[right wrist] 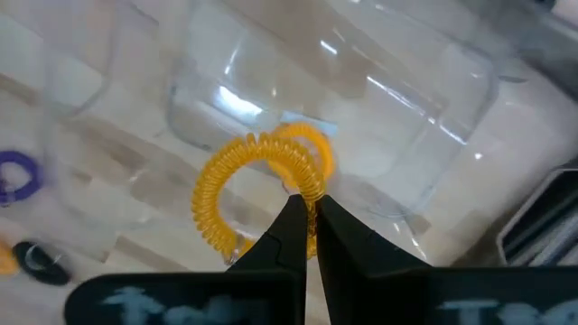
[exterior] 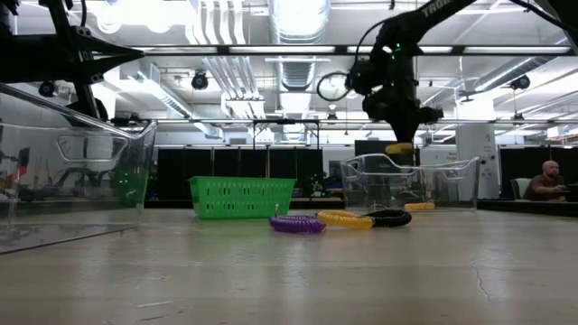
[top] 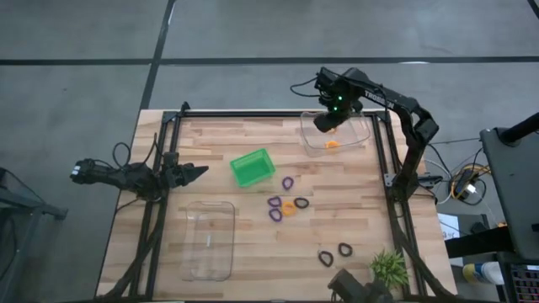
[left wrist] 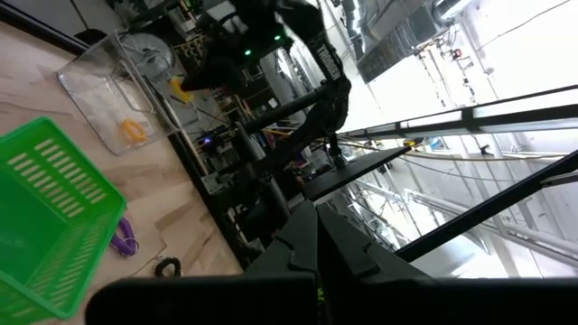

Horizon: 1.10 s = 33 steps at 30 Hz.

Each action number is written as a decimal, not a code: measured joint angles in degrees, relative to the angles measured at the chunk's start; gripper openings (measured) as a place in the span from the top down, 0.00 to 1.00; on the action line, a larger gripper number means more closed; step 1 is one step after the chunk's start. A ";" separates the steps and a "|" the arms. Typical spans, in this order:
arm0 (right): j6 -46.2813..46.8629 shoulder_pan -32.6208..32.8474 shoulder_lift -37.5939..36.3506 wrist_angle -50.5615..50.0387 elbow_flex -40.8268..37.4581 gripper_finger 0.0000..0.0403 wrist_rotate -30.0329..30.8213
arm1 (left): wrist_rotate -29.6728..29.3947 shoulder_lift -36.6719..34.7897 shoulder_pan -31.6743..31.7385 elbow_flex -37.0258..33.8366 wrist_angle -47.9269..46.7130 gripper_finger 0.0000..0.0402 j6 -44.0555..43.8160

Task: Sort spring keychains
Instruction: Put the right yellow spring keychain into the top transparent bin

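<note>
Above the clear bin (top: 335, 133) at the surface's (top: 253, 236) far right corner, the right pincer (right wrist: 307, 209) hangs pinched on an orange keychain (right wrist: 253, 185); the wrist and low views show the coil clamped between the tips. From overhead, another orange keychain (top: 333, 144) lies inside that bin. Purple, orange and black keychains (top: 287, 204) cluster mid-surface beside the green basket (top: 253, 167). The left pincer (top: 200, 170), closed and empty, waits near the left edge.

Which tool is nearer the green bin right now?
Left. The left tool waits just beside the green bin at the table's left edge; the right tool hangs over the far clear bin, holding an orange keychain.
</note>
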 joint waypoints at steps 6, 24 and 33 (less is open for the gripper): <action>0.76 -0.26 0.09 8.47 -8.00 0.98 0.13 | 0.00 0.02 0.02 -0.01 0.02 1.00 0.00; 1.23 -2.55 0.09 13.72 -14.90 0.98 1.31 | 0.00 0.00 0.00 -0.01 0.02 1.00 -0.42; 1.05 -2.51 0.04 15.75 -14.97 0.87 1.51 | -0.02 0.00 0.02 -0.01 0.01 1.00 -0.46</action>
